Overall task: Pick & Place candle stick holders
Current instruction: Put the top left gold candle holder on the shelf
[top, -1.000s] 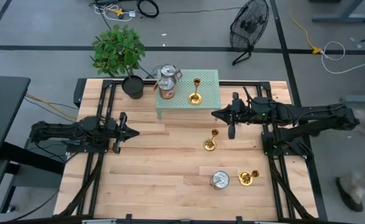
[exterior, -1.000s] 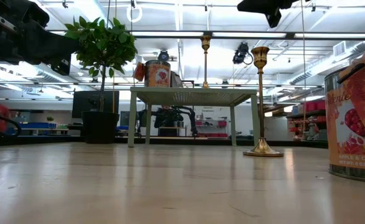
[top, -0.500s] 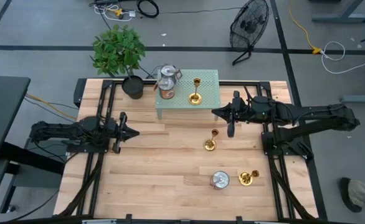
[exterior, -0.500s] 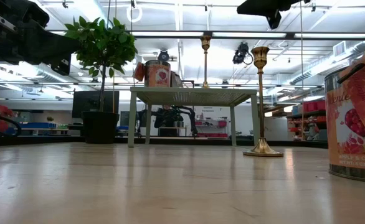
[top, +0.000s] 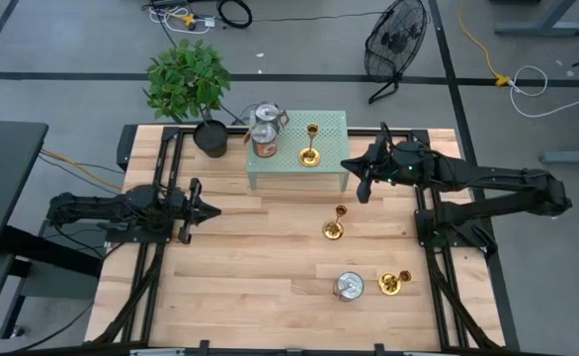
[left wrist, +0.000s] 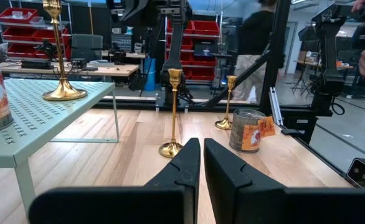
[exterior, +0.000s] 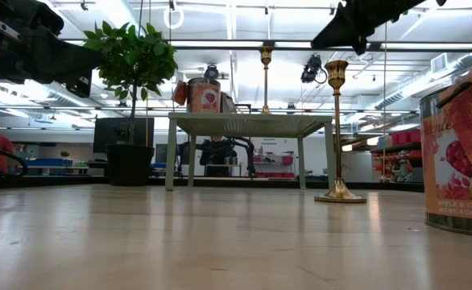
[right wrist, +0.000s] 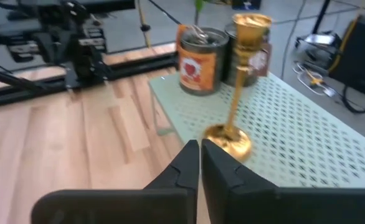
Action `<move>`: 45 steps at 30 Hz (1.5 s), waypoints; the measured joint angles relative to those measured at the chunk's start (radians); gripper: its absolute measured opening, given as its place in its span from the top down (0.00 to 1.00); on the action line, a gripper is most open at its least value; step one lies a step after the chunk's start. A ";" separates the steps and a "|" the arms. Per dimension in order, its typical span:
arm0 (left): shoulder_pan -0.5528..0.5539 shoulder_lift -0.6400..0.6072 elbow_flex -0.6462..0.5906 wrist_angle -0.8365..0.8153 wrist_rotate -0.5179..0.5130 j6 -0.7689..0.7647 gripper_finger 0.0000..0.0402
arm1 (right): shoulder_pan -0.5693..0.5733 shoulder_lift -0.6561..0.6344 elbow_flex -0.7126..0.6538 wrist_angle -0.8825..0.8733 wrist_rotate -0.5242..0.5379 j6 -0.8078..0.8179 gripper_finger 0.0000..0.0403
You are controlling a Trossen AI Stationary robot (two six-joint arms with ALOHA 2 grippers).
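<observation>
One gold candle stick holder stands upright on the green perforated stand at the table's far side. A second holder stands on the wooden table near the middle. A third holder is at the near right, beside a silver-lidded tin. My right gripper hovers shut and empty at the stand's right end, pointing at the holder on the stand. My left gripper waits shut at the table's left, held level and pointing right.
Two tins stand on the left part of the green stand, next to the holder. A potted plant stands at the far left corner. Black frame rails run along both sides of the table. Bare wood lies between the two arms.
My right gripper has swung toward the table's far edge, closer to the green stand's right end, and has tipped slightly downward. Its fingers stay together. The holders and tins have not moved.
</observation>
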 joint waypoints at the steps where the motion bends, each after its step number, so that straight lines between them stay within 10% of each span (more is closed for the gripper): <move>1: 0.000 0.000 0.000 0.000 0.000 0.000 0.93 | -0.010 0.000 0.000 -0.007 -0.003 0.000 0.94; 15: 0.000 0.000 0.000 0.000 0.000 0.000 0.93 | -0.173 0.000 0.000 -0.012 -0.185 -0.074 0.87; 45: 0.000 0.000 0.000 0.000 0.000 0.000 0.93 | -0.199 0.000 0.000 0.013 -0.182 -0.190 0.49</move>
